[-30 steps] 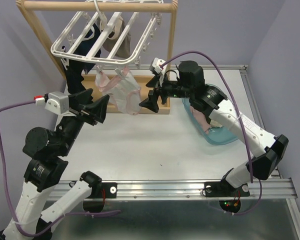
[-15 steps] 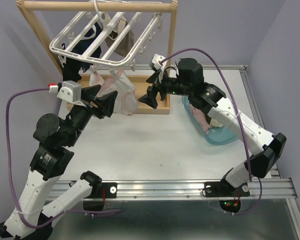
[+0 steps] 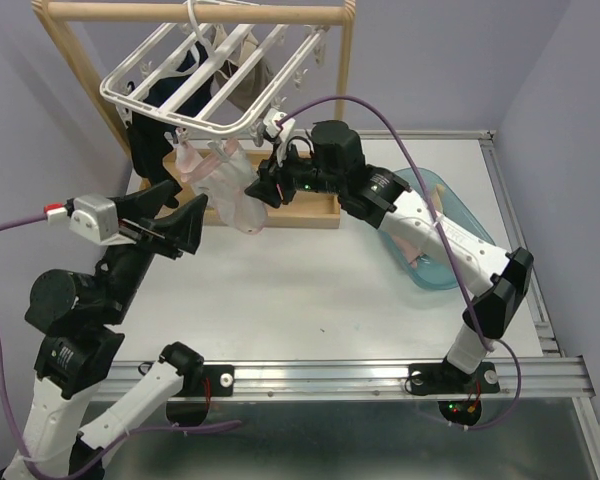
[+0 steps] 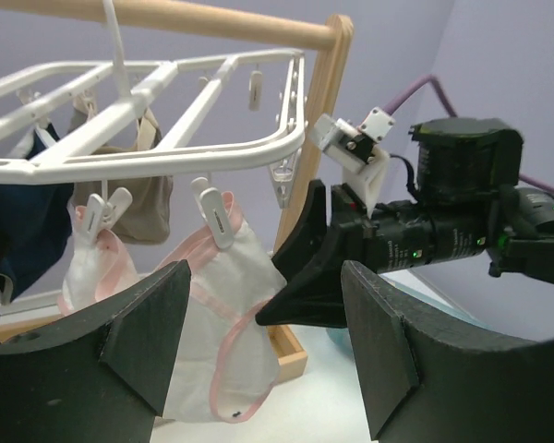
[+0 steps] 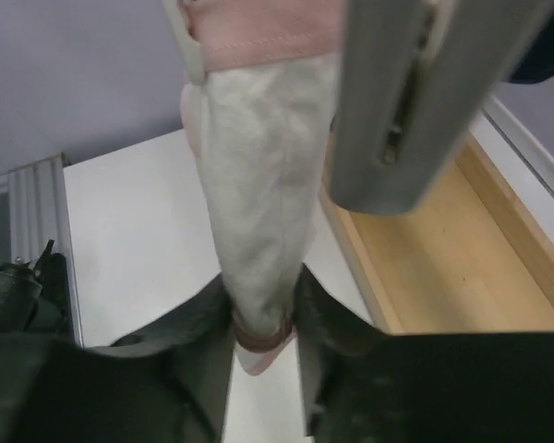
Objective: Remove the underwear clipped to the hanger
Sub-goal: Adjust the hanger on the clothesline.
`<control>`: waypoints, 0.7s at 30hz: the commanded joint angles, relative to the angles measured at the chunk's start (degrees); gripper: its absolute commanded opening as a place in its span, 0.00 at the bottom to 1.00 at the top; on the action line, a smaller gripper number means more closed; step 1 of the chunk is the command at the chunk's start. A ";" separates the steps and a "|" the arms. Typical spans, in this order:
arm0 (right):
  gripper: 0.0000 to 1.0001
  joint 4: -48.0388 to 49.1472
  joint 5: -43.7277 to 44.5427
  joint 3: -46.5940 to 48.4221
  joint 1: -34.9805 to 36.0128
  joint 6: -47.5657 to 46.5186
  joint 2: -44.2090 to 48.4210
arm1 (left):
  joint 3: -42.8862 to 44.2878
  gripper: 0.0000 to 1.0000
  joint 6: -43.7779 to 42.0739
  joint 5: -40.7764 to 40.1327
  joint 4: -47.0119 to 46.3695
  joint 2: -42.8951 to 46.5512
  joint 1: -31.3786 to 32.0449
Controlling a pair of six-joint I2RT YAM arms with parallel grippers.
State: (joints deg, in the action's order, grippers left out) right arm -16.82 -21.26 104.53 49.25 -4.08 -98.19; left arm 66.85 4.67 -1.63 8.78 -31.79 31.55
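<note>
Your right gripper [image 5: 263, 318] has its fingers closed on the cream, pink-trimmed underwear [image 5: 258, 185], pinching the cloth near its lower hem as it hangs from a clip [image 4: 214, 217] on the near rail of the white hanger [image 4: 166, 159]. Your left gripper [image 3: 177, 212], fingers spread wide and holding nothing, hovers just to the left. The hanger hangs from the wooden stand [image 3: 348, 60] at the table's [image 3: 310, 290] far left, with a navy piece [image 4: 18, 231] clipped alongside.
</note>
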 commanded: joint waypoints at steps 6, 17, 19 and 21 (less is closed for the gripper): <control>0.03 3.28 8.51 -3.08 0.23 -0.93 6.59 | -3.83 0.77 -2.64 -3.46 -3.15 3.23 0.27; 0.00 7.32 11.06 -16.02 -3.72 -7.61 17.33 | -1.73 0.79 -4.40 9.26 -12.72 -7.05 0.27; 0.01 8.11 10.10 -17.34 -4.78 -7.35 18.03 | -0.76 0.84 -5.90 11.11 -14.04 -8.89 0.18; 0.00 8.47 8.69 -18.92 -6.27 -7.09 19.00 | 0.03 0.85 -5.98 14.19 -14.57 -11.71 -0.52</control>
State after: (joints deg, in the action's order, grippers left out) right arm -12.03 -10.87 88.27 44.86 -10.41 -80.75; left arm 63.70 0.62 5.52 0.38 -40.27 31.48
